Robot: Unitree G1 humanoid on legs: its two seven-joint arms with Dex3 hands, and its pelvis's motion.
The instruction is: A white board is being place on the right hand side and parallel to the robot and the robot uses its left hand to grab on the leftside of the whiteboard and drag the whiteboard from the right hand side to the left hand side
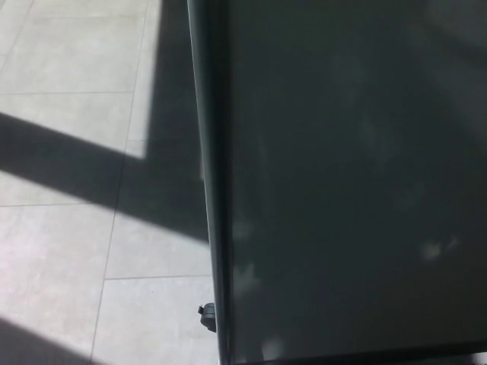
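The whiteboard (pixel 342 182) fills the right; tiled floor (pixel 68 251) lies left.

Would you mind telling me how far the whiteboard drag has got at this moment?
Nothing shows as done: the whiteboard fills the right and middle of the head view, its left edge over the tiled floor. Neither robot hand is in view, so no grasp is visible. Gripping that edge and dragging it leftward appear to remain.
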